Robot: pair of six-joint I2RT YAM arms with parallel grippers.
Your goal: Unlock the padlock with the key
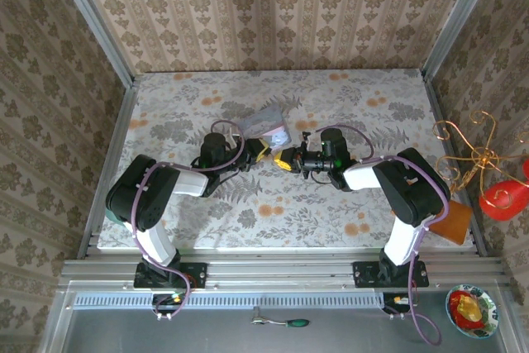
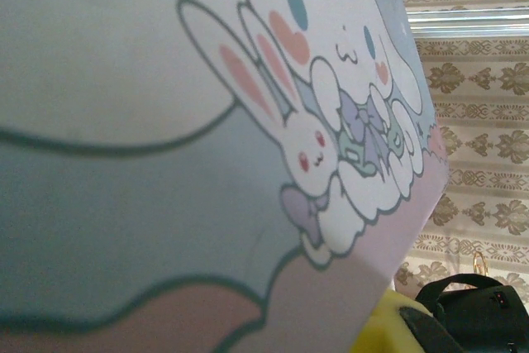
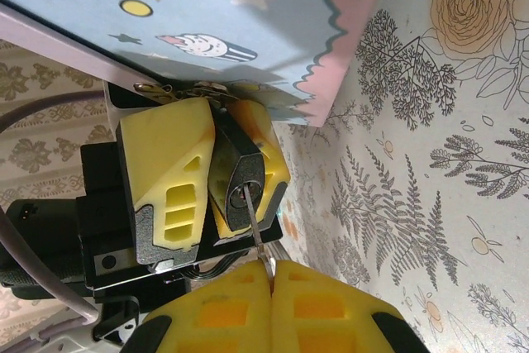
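In the right wrist view the small black padlock (image 3: 238, 173) is clamped between the yellow fingers of my left gripper (image 3: 221, 163), keyhole face toward the camera. The thin metal key (image 3: 258, 237) runs from that keyhole down into my right gripper (image 3: 271, 277), which is shut on its lower end. Seen from above, the left gripper (image 1: 261, 151) and right gripper (image 1: 285, 160) meet tip to tip at mid-table. The lock and key are too small to make out from there. One yellow finger (image 2: 384, 330) of the left gripper shows at the lower edge of the left wrist view.
The light blue cartoon tin (image 1: 271, 128) lies just behind the grippers and looms close in the left wrist view (image 2: 165, 121). Metal frame posts and wallpapered walls bound the table. A green-handled tool (image 1: 285, 321) lies in the front tray; a wire ornament (image 1: 471, 150) stands off the right side.
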